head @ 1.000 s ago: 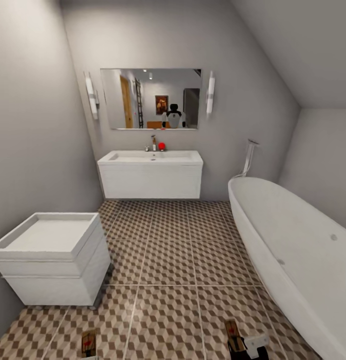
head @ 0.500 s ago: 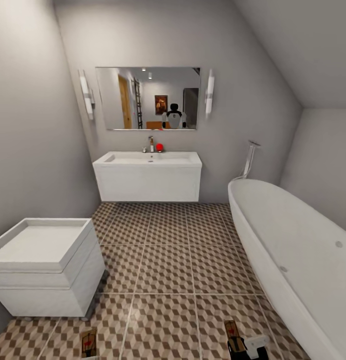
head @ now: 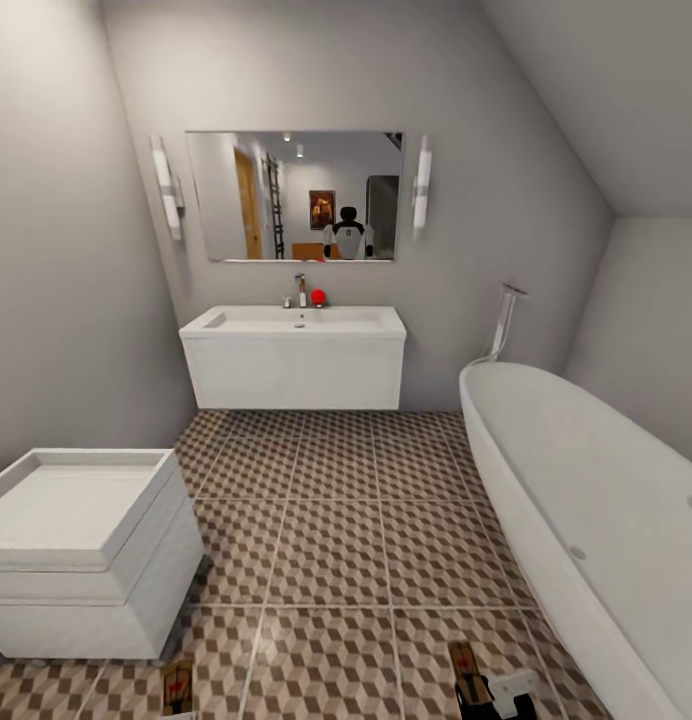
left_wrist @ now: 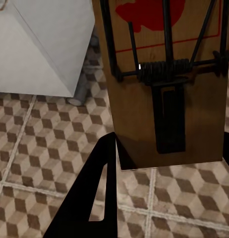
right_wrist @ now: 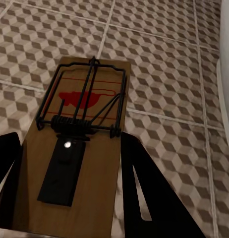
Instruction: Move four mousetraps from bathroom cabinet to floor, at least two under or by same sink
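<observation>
**Head view: two traps in transit toward the sink**

Head view shows the robot partway into the bathroom, carrying a mousetrap in each gripper along the near edge of the picture: the left mousetrap [head: 177, 686] at near left, the right mousetrap [head: 467, 668] at near right. In the left wrist view the left gripper [left_wrist: 144, 163] has its jaws closed on the board of its trap [left_wrist: 166, 84], held over the bathroom floor [head: 336, 540] beside the white cabinet [head: 81, 545]. The right gripper [right_wrist: 70, 198] likewise clamps its trap [right_wrist: 80, 148] between dark fingers [right_wrist: 144, 188].

The sink [head: 296, 320] stands at the far wall, well apart from both traps, with the bathtub [head: 586, 500] along the right. Judging by this, the carrying step is under way; next the base should roll forward to the vanity, then each arm should lower and release its trap on the tiles under or beside the sink.
</observation>
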### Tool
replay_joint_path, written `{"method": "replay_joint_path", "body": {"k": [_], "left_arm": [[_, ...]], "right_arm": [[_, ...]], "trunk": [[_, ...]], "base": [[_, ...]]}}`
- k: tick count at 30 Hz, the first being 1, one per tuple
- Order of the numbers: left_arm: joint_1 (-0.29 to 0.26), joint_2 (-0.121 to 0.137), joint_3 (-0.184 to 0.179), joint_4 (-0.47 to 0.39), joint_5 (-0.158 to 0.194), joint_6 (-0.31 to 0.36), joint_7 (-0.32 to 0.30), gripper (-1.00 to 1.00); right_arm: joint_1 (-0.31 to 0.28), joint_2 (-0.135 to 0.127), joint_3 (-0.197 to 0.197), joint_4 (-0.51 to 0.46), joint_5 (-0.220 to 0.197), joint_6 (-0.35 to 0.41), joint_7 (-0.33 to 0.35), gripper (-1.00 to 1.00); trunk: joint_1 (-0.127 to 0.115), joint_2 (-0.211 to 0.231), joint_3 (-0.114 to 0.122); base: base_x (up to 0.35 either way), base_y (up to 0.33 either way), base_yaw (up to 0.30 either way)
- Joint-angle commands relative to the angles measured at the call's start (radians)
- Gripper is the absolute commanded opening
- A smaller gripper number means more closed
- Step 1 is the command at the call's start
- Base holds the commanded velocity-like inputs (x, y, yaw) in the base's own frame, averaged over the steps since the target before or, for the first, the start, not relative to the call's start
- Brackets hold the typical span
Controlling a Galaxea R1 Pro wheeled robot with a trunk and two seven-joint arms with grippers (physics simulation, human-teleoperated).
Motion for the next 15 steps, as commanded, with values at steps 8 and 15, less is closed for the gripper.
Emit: {"method": "replay_joint_path", "body": {"k": [8, 15], "left_arm": [[-0.001, -0.002, -0.008, 0.003, -0.001, -0.003, 0.009, -1.00], [-0.001, -0.002, -0.008, 0.003, -0.001, -0.004, 0.008, -1.00]], "right_arm": [[-0.001, 0.000, 0.005, 0.001, 0.000, -0.003, 0.001, -1.00], [-0.001, 0.009, 0.005, 0.001, 0.000, -0.003, 0.001, -1.00]], "trunk": [[0.000, 0.000, -0.001], [0.000, 0.000, -0.001]], "base": [[0.188, 0.000, 0.000], [0.188, 0.000, 0.000]]}}
